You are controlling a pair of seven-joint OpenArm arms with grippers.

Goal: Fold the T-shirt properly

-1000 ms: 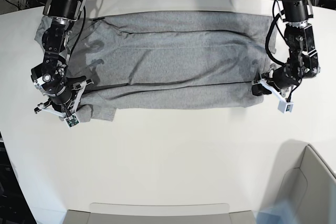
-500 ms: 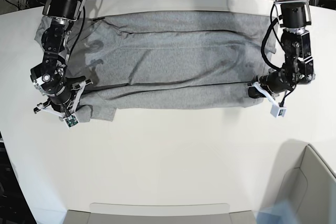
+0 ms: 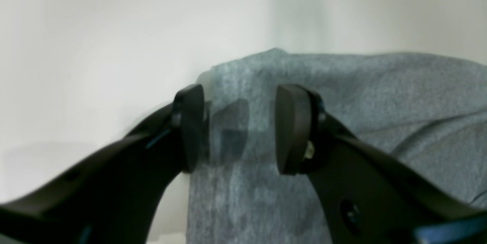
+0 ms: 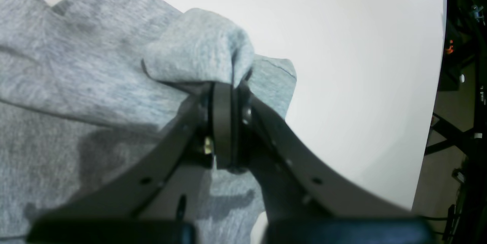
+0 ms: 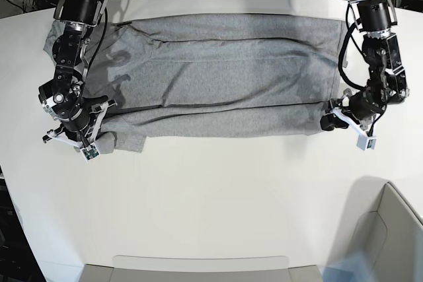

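Right gripper (image 4: 224, 122) clamped tight, black jaws pressed together on a bunched fold of the heather-grey cotton T-shirt (image 4: 95, 65), cloth puffing up just above the fingertips. Same black right gripper (image 5: 82, 138) down at the shirt's near corner on the base view's left side, sitting over the sleeve end. Across the shirt, left gripper (image 3: 237, 129) standing narrowly parted, black rounded pads (image 3: 190, 126) either side of the shirt's corner edge, grey cloth showing in the gap, nothing pinched. Left gripper (image 5: 328, 122) just off the shirt's (image 5: 218, 77) other near corner, at the hem end. Shirt itself spread lengthwise across the far half of the white round-edged table (image 5: 218, 203), plain side up, one long crease running along it, near edge folded in.
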